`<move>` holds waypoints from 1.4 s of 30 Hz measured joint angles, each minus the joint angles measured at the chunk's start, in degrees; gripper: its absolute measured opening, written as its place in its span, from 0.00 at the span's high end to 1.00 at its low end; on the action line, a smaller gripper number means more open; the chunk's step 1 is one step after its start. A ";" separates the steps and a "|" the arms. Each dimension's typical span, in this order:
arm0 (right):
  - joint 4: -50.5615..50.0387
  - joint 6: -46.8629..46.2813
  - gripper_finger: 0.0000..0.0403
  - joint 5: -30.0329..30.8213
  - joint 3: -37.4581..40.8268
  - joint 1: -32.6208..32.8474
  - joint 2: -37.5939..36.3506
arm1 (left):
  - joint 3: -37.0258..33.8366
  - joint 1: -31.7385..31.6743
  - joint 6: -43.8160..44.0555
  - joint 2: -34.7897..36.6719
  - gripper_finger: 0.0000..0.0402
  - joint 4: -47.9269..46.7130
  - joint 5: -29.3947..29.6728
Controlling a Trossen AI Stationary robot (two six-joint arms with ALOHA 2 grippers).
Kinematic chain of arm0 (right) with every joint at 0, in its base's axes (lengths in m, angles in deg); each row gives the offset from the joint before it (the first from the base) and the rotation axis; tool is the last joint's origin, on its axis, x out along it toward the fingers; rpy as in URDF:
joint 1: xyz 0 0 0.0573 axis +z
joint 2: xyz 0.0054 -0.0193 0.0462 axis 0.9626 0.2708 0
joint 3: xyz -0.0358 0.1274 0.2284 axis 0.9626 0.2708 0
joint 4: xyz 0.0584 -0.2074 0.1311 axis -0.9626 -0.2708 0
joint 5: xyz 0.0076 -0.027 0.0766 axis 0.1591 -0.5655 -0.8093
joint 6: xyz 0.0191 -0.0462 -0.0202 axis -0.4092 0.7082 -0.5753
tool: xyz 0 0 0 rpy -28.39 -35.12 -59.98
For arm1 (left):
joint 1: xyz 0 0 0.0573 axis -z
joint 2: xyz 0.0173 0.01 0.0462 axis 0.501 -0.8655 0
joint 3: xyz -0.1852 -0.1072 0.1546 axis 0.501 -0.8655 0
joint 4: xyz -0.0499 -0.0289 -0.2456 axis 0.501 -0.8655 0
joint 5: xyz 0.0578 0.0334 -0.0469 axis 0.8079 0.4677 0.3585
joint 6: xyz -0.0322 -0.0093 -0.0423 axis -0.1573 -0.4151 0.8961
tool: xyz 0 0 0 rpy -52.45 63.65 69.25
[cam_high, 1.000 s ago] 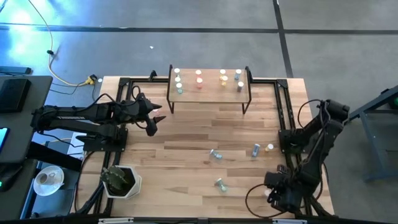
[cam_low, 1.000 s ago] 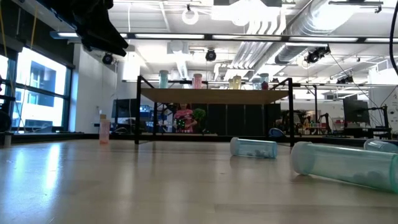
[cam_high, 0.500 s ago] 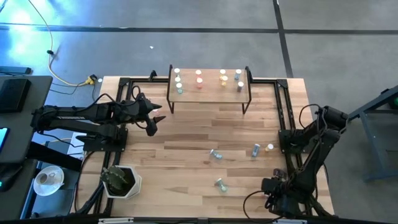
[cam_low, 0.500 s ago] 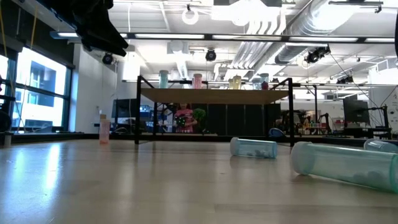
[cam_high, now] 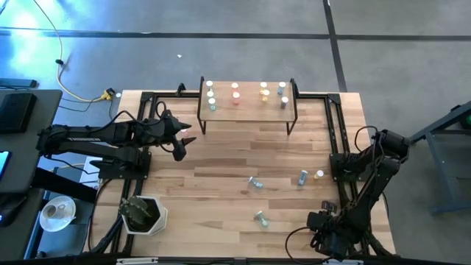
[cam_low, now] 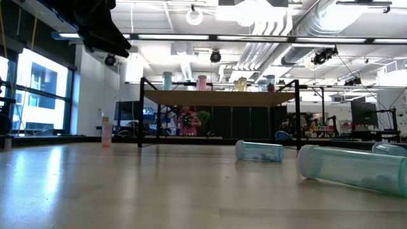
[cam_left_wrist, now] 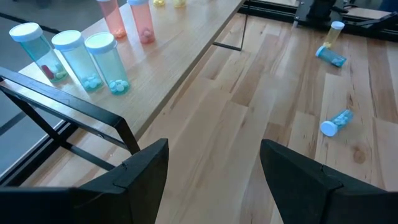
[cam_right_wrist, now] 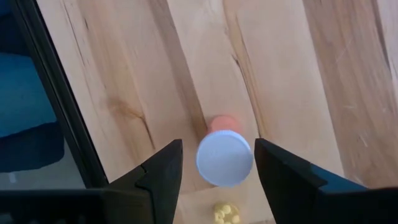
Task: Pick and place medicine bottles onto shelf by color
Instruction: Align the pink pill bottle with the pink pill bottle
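Far left off the table: white paper cup point(cam_high: 56, 212) on a grey side surface, dark potted plant in white pot point(cam_high: 143, 214) at table's near-left corner. Yellow cable point(cam_high: 81, 92) on floor beyond.

Left gripper point(cam_high: 185, 140) hangs above large butcher-block wooden tabletop point(cam_high: 221, 184), left of shelf, fingers spread wide, holding nothing, touching nothing. In left wrist view, both dark fingers point(cam_left_wrist: 143, 168) apart w/ bare wood between.

Small raised light-wood shelf on thin black legs point(cam_high: 249, 110) at far-centre of table. On it, upright white-capped bottles in colour groups: three teal bottles point(cam_left_wrist: 78, 59) at left end, then pink bottles point(cam_left_wrist: 130, 18), yellow, grey-blue at right end. Only bare table lies between left gripper and shelf.

On tabletop, mid-right: teal bottles lying on sides point(cam_high: 255, 182), point(cam_high: 260, 216), another point(cam_high: 302, 177) beside a small upright yellow-bodied bottle point(cam_high: 319, 174). Low view: lying teal bottles point(cam_low: 259, 151) in foreground, right.

Right gripper point(cam_high: 321, 230) low at near-right corner, by black frame. Right wrist view: fingers parted either side of orange-pink bottle w/ white round cap point(cam_right_wrist: 224, 157), cap between jaws, not yet clamped; contact can't be told. Yellow pills point(cam_right_wrist: 224, 213) in another bottle just beside it.
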 joint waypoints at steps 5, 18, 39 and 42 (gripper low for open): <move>-0.04 0.00 0.65 -0.22 0.00 -0.39 0.00 | 0.00 -0.02 0.00 0.01 0.40 0.00 0.00; 0.01 0.55 0.75 -0.43 -0.38 -3.52 -0.04 | 0.00 -0.01 -0.01 0.02 0.40 -0.01 0.00; 0.70 40.06 0.76 1.30 -15.68 -35.90 -0.07 | 0.00 -0.02 -0.02 0.01 0.40 -0.07 0.00; 0.64 47.07 0.76 -0.56 -18.92 -42.50 -0.07 | 0.00 0.00 -0.04 0.00 0.40 -0.07 0.00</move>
